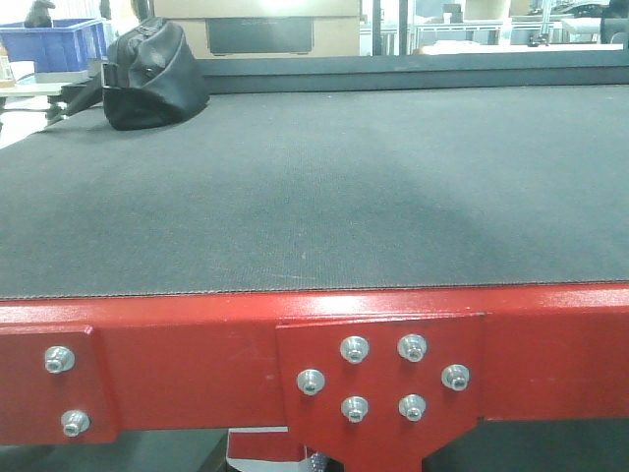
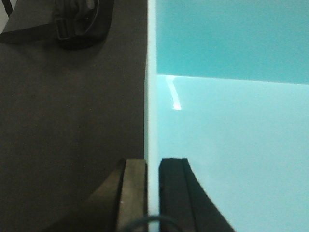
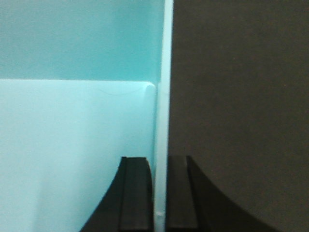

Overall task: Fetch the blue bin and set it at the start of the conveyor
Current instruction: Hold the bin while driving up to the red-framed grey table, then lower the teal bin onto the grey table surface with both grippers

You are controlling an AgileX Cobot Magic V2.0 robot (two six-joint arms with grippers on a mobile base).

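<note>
Belt (image 1: 314, 187), left tool (image 2: 152, 163), right tool (image 3: 159, 160) pinching bin (image 2: 231, 159)

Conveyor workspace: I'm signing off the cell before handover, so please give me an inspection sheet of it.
Surface: dark grey belt in a red bolted frame.
Job's things: blue bin held at the belt; whether it rests on it cannot be told.
Clutter: black bag on the belt's far left.
Grippers: left claw and right claw each shut on a bin wall, one finger inside, one outside.
Cables: thin loop at the left claw's base, possibly a wire.
Surroundings: dark blue crate and cardboard box beyond the belt.
</note>
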